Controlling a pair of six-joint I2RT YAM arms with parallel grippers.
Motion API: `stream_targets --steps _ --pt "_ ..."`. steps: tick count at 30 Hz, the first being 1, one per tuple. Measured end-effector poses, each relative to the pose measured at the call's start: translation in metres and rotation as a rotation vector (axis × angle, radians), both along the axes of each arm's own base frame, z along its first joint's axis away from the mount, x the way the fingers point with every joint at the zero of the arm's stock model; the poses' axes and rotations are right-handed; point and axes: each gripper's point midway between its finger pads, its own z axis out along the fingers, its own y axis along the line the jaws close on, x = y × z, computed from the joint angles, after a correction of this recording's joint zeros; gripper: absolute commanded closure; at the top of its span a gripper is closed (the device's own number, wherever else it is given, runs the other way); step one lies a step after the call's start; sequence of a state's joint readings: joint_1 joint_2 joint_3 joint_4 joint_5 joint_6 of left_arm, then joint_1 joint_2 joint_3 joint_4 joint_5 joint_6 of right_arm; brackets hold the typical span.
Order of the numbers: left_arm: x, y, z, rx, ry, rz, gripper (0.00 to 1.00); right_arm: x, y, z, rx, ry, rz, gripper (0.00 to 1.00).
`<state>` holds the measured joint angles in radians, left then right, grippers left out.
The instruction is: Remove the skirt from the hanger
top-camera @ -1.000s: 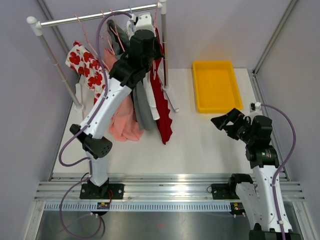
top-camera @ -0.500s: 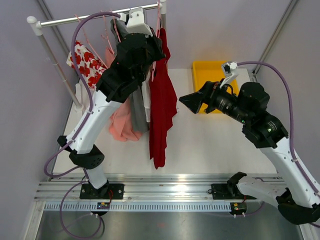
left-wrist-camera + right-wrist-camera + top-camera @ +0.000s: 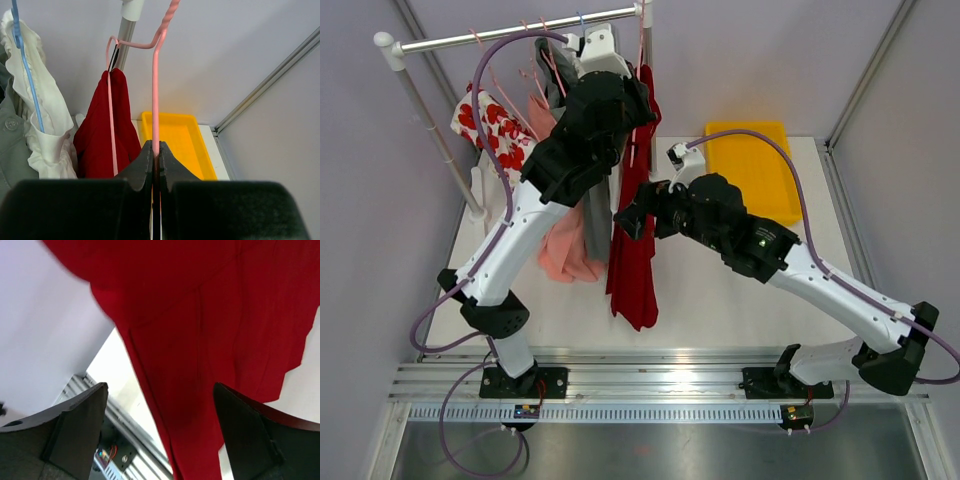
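Note:
The red skirt (image 3: 634, 240) hangs from a pink wire hanger (image 3: 155, 75) by the right post of the clothes rail (image 3: 510, 35). My left gripper (image 3: 155, 147) is shut on the hanger's upright wire, high up by the rail (image 3: 632, 100). The skirt (image 3: 102, 140) is clipped to the hanger just left of it. My right gripper (image 3: 632, 212) is open at the skirt's middle. In the right wrist view the red cloth (image 3: 210, 330) fills the space ahead of the gripper (image 3: 165, 425), with the fingers (image 3: 80, 425) wide apart on either side.
A pink garment (image 3: 565, 250), a grey one (image 3: 592, 220), a white one (image 3: 45, 125) on a blue hanger and a heart-print one (image 3: 490, 135) hang on the same rail. A yellow tray (image 3: 750, 165) lies at the back right. The rail's right post (image 3: 131, 20) stands close by.
My right arm has swung from the front right across to the skirt, its jaws staying open. The left gripper has kept hold of the hanger, and the skirt's hem has swung forward.

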<state>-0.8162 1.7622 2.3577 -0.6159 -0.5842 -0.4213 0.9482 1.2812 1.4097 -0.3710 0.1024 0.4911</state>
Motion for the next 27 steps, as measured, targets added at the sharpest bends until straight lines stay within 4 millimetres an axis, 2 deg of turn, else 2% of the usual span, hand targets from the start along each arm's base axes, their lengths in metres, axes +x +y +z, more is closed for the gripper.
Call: stream_targets --steps 4,5,6,10,13,15,18,22,25,27 --pt "0.0 -0.001 -0.011 0.003 0.018 0.0 1.0 0.019 0.007 -0.006 -0.017 -0.045 -0.054 0.64" --pt "0.0 -0.001 -0.015 0.008 0.026 0.001 1.0 0.023 0.008 -0.004 -0.019 -0.063 -0.062 0.93" --pt "0.0 -0.001 -0.018 0.011 0.03 0.001 1.0 0.026 0.008 -0.003 -0.017 -0.077 -0.073 1.0" --pt "-0.002 0.002 -0.019 0.003 0.029 0.005 1.0 0.029 0.008 0.001 -0.014 -0.11 -0.092 1.0" --pt "-0.004 0.008 -0.019 -0.008 0.016 0.024 1.0 0.019 0.011 -0.001 -0.021 -0.12 -0.082 1.0" --pt "-0.005 0.014 -0.023 -0.009 0.011 0.045 1.0 0.005 0.012 -0.002 -0.028 -0.123 -0.069 1.0" --pt "-0.004 0.022 -0.031 -0.016 -0.002 0.092 1.0 -0.027 0.011 0.001 -0.041 -0.135 -0.044 1.0" --pt "-0.002 0.023 -0.046 -0.012 -0.009 0.139 1.0 -0.073 0.008 0.018 -0.031 -0.173 -0.029 1.0" --pt "-0.009 0.011 -0.049 -0.012 -0.023 0.134 1.0 -0.088 0.0 0.023 -0.068 -0.199 -0.084 1.0" --pt "-0.01 0.007 -0.043 -0.014 -0.042 0.137 1.0 -0.096 -0.002 0.022 -0.1 -0.213 -0.113 1.0"
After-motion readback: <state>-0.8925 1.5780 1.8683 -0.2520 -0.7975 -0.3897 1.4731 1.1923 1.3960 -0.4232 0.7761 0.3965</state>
